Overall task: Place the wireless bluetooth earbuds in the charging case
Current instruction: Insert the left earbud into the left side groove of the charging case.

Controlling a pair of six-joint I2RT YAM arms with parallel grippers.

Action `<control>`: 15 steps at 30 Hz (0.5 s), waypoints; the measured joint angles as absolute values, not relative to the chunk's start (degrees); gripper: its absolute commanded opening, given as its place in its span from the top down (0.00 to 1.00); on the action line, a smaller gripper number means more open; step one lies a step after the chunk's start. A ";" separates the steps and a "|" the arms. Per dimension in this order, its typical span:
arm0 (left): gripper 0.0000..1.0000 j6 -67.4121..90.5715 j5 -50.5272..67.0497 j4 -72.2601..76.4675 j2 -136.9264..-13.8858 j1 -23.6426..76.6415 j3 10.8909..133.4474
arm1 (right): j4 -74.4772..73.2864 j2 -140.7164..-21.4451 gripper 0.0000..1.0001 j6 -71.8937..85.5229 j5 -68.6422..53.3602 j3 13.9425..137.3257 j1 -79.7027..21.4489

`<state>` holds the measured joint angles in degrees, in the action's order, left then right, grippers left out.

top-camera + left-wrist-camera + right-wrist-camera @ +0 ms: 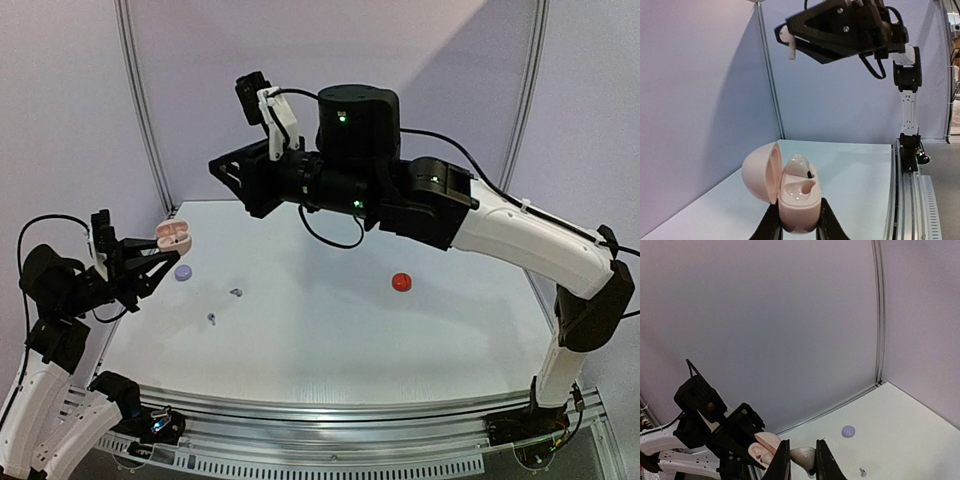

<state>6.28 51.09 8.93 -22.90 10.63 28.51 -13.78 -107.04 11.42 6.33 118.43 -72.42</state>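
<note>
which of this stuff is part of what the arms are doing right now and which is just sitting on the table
In use:
- open pale pink case in the left gripper
- seated earbud inside it
- white earbud in the right gripper

Lying about:
- lilac round case
- red round case
- two lilac-grey earbuds

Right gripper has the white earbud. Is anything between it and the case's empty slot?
Nothing visible. The white earbud in the right gripper hangs in open air, higher than the case in the left gripper. The lid is swung aside, and the empty slot beside the seated earbud is uncovered.
</note>
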 measured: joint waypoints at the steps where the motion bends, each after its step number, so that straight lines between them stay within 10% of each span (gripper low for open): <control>1: 1.00 5.63 51.09 9.37 -22.90 11.42 28.45 | -12.49 -107.39 1.00 10.83 5.48 118.87 -72.71; 15: 1.00 1.63 47.42 10.39 -23.11 13.26 28.67 | -3.33 -116.38 1.00 5.06 -5.19 122.54 -76.77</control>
